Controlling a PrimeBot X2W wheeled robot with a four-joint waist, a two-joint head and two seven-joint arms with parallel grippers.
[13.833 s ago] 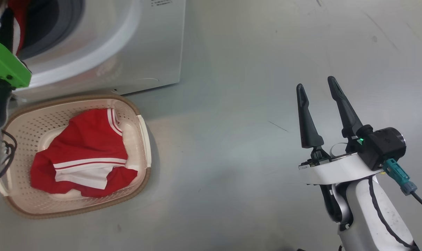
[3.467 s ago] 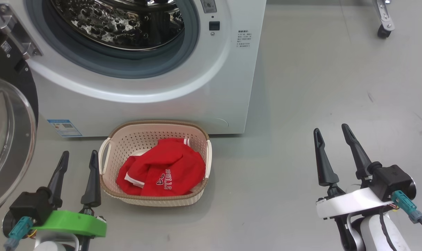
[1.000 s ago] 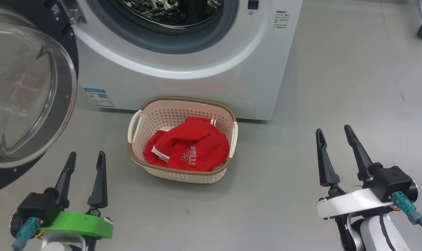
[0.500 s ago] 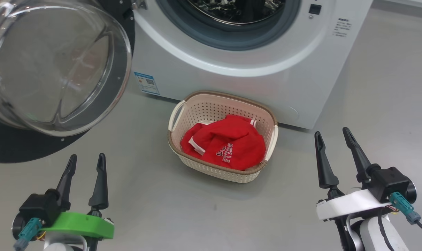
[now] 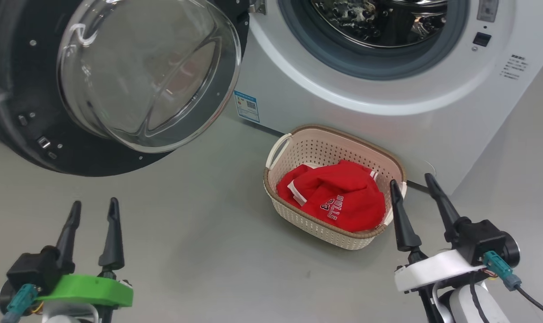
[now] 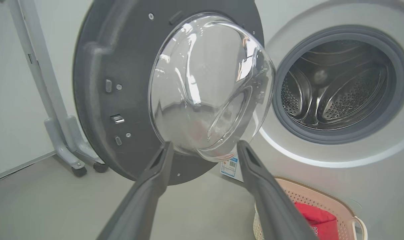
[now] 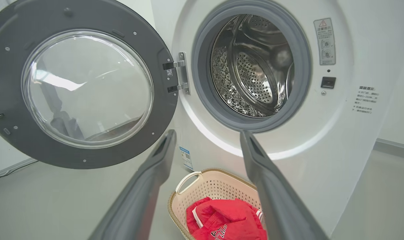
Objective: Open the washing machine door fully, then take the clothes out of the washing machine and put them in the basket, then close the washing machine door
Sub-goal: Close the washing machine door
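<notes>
Head view is framing the scene differently than half a second ago: the camera has turned toward the robot's left, so the whole picture is sitting further right, and more of the washing machine door (image 5: pixel 132 76) is showing at the upper left. The things themselves are not shifting. The basket (image 5: pixel 338 132) is still standing on the grey floor (image 5: pixel 208 233) just in front of the washing machine (image 5: pixel 325 107). The clothes (image 5: pixel 338 197) are still lying heaped inside it, white BULLS lettering facing up. The door is still hanging wide open on its hinge, and the steel drum (image 5: pixel 379 22) is showing through the grey seal.

Both grippers are staying released, fingers spread with nothing between them. The left gripper (image 5: pixel 94 202) is hovering at the lower left, well apart from the basket on its right, with the door's glass bowl ahead of it. In the left wrist view the left gripper (image 6: pixel 205 143) is pointing at the bowl's lower edge without touching it. The right gripper (image 5: pixel 411 179) is hovering near the basket's right end, its inner fingertip overlapping the rim in the picture; contact cannot be told. In the right wrist view the right gripper (image 7: pixel 207 132) is looking at the basket (image 7: pixel 215 186) and clothes (image 7: pixel 228 220) low between its fingers.
</notes>
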